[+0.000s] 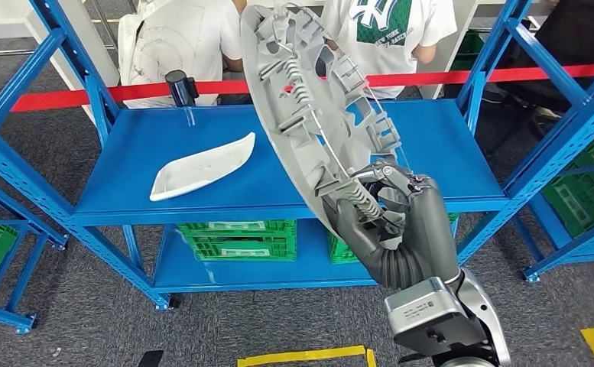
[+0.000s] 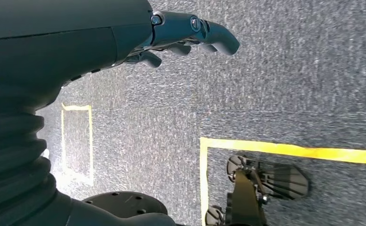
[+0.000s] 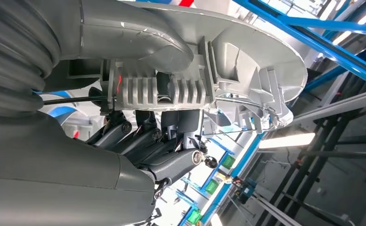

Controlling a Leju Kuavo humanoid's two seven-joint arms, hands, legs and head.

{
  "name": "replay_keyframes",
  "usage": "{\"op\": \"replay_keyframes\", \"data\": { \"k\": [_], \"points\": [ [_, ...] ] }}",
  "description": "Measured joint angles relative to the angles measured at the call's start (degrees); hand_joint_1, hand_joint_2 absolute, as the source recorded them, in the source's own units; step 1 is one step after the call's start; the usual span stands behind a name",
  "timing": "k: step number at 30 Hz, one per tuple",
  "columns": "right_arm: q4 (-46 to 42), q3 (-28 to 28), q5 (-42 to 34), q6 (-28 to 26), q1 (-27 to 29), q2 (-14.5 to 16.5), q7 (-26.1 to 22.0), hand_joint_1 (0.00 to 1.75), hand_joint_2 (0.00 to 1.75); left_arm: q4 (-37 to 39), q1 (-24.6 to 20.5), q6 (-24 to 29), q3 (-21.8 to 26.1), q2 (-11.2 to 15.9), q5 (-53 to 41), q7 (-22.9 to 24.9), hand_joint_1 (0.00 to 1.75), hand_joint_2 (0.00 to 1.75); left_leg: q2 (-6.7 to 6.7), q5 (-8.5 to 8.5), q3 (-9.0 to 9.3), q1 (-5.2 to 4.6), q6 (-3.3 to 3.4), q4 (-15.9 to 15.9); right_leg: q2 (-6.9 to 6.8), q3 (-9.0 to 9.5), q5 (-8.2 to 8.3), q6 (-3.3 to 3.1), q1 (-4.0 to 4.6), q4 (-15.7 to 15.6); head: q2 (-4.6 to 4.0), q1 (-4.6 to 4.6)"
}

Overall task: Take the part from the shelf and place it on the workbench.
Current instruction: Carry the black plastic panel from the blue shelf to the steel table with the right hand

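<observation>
I count one grey part (image 1: 309,107) in my grip, one white part (image 1: 202,166) on the shelf (image 1: 446,145), several green crates (image 1: 236,238), two people (image 1: 179,46).

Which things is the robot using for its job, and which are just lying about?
For the job:
- big round grey plastic part with ribs
- right hand, holding that part
- blue metal shelf

Just lying about:
- white curved plastic cover on the shelf
- green plastic crates below
- red barrier tape

A blue metal shelf (image 1: 446,153) stands on grey carpet (image 1: 87,321), its upper board bearing a white curved part (image 1: 202,166) at the left and a dark cylinder (image 1: 180,86) at the far left edge, with green crates (image 1: 236,238) on the lower board.
</observation>
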Motion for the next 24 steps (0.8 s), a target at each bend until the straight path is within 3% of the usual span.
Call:
{"op": "replay_keyframes", "data": {
  "k": [2,3,6,7,9,11,12,13,14,16,17,19,21,22,23,24],
  "points": [
    [0.0,0.0,0.2,0.1,-0.1,0.0,0.0,1.75,1.75,0.0,0.0,0.1,0.1,0.0,0.0,0.0,0.0,1.75,-0.07,0.52,-1.14,-0.03,-0.59,0.8,0.01,4.66,0.72,-0.42,0.17,-6.9,0.0,0.01],
    [0.0,0.1,0.4,0.1,-0.2,0.1,0.0,1.75,1.75,0.0,0.1,0.2,0.2,0.0,0.0,0.1,0.0,1.75,-0.11,0.8,-1.41,-0.07,-0.96,1.1,0.02,5.82,0.49,-0.75,0.32,-8.8,0.0,0.02],
    [0.0,0.1,0.7,0.2,-0.2,0.2,0.1,1.75,1.75,0.0,0.2,0.4,0.4,0.0,0.1,0.1,0.0,1.75,-0.23,1.8,-1.69,0.05,-2.14,0.9,-0.01,5.3,1.28,-2.04,0.53,-9.5,0.0,0.04],
    [0.0,0.1,0.8,0.2,-0.2,0.3,0.1,1.75,1.75,0.0,0.2,0.4,0.5,0.0,0.0,0.1,0.0,1.75,-0.28,1.16,-2.0,0.14,-2.51,1.3,-0.08,4.84,1.94,-2.54,0.45,-9.7,0.0,-0.02],
    [0.0,0.1,0.8,0.2,-0.3,0.4,0.1,1.75,1.75,0.1,0.2,0.4,0.5,0.0,-0.1,0.2,0.0,1.75,-0.35,-3.16,-3.22,0.35,-3.14,4.7,-0.22,3.51,3.32,-3.31,0.23,-9.9,0.0,-0.29],
    [0.0,0.1,0.9,0.1,-0.2,0.5,0.1,1.75,1.75,0.1,0.2,0.4,0.5,-0.1,-0.3,0.3,0.0,1.75,-0.36,-8.48,-4.73,0.47,-3.59,11.4,-0.21,1.72,4.68,-3.48,0.21,-9.9,0.0,-0.56],
    [0.0,0.1,0.9,0.1,-0.1,0.5,0.1,1.75,1.75,0.1,0.1,0.4,0.5,-0.1,-0.4,0.3,0.0,1.75,-0.36,-9.59,-4.96,0.51,-3.73,14.2,-0.21,0.78,5.38,-3.42,0.21,-9.9,0.0,-0.58],
    [0.0,0.1,0.9,0.0,0.1,0.5,0.1,1.75,1.75,0.1,0.1,0.4,0.5,0.0,-0.5,0.3,0.0,1.75,-0.36,-9.27,-4.48,0.52,-3.8,15.7,-0.21,-0.16,6.07,-3.3,0.2,-9.8,0.0,-0.61],
    [0.0,0.1,0.9,-0.1,0.2,0.5,0.1,1.75,1.75,0.0,0.1,0.3,0.5,0.0,-0.6,0.3,0.0,1.75,-0.36,-7.86,-3.11,0.54,-3.79,15.4,-0.21,-1.05,6.75,-3.15,0.19,-9.8,0.0,-0.63],
    [-0.1,0.1,0.9,-0.2,0.5,0.5,0.2,1.75,1.75,0.0,-0.1,0.3,0.5,0.1,-0.7,0.3,0.0,1.75,-0.41,-5.43,2.16,0.55,-3.54,9.6,-0.22,-2.53,8.06,-2.73,0.18,-9.7,0.0,-0.63],
    [-0.2,0.1,0.9,-0.2,0.7,0.5,0.2,1.75,1.75,-0.1,-0.2,0.2,0.5,0.1,-0.8,0.4,0.0,1.75,-0.5,-5.64,5.39,0.45,-3.32,5.3,-0.23,-2.99,8.6,-2.44,0.22,-9.7,0.0,-0.63],
    [-0.5,0.1,0.9,-0.3,0.9,0.5,0.2,1.75,1.75,-0.1,-0.5,0.2,0.5,0.1,-1.0,0.3,0.0,1.75,-0.72,-7.14,9.0,0.09,-2.58,-0.4,-0.31,-3.21,9.7,-1.75,0.24,-9.9,0.0,-0.61],
    [-0.6,0.1,1.0,-0.4,1.0,0.5,0.2,1.75,1.75,-0.1,-0.6,0.1,0.5,0.1,-1.0,0.3,0.0,1.75,-0.68,-6.82,8.9,-0.14,-1.56,-1.4,-0.29,-3.22,10.79,-0.97,0.14,-10.3,0.0,-0.62],
    [-0.6,0.1,1.0,-0.4,1.1,0.4,0.1,1.75,1.75,-0.1,-0.7,0.1,0.5,0.1,-1.0,0.4,0.0,1.75,-0.5,-6.25,8.48,-0.11,-0.98,-1.6,-0.19,-3.51,10.54,-0.63,0.07,-10.2,0.0,-0.65],
    [-0.6,0.1,1.0,-0.4,1.2,0.4,0.1,1.75,1.75,-0.1,-0.7,0.1,0.5,0.1,-1.0,0.4,0.0,1.75,-0.29,-5.54,7.88,-0.03,-0.38,-1.7,-0.08,-3.98,9.21,-0.33,0.05,-9.3,0.0,-0.57],
    [-0.6,0.1,1.0,-0.5,1.2,0.3,0.1,1.75,1.75,-0.1,-0.7,0.1,0.5,0.1,-1.0,0.4,0.0,1.75,-0.1,-4.73,7.15,0.05,0.09,-1.8,0.01,-4.7,6.79,-0.07,0.06,-7.3,0.0,-0.5]
  ]
}}
